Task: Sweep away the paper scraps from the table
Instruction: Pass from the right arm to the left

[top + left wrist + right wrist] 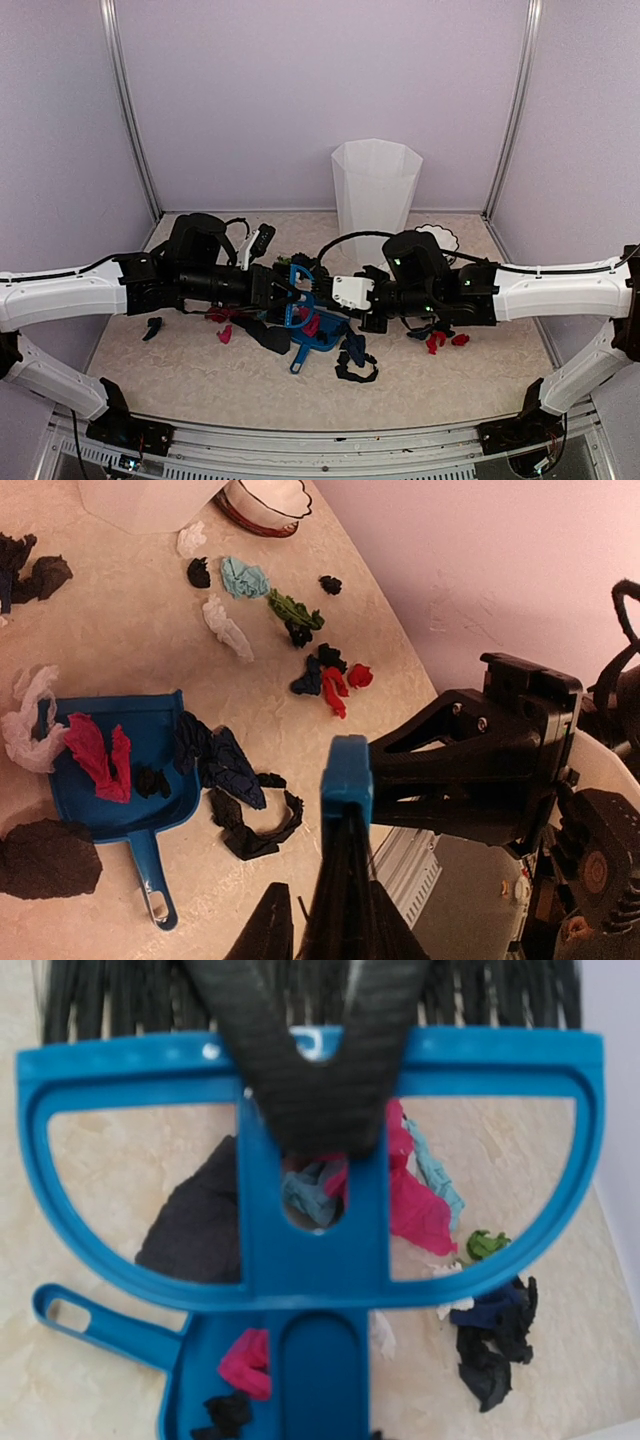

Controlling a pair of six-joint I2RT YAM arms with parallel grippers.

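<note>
Paper scraps point(437, 342) in left-to-right band

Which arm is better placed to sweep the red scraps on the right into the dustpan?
Right, probably: the right gripper clamps the brush, and the red scraps lie under that arm, on its side of the dustpan.

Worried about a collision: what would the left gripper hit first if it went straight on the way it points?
The brush, already between the jaws of the left gripper; close behind it, probably the right gripper holding the same brush, though depth is unclear.
</note>
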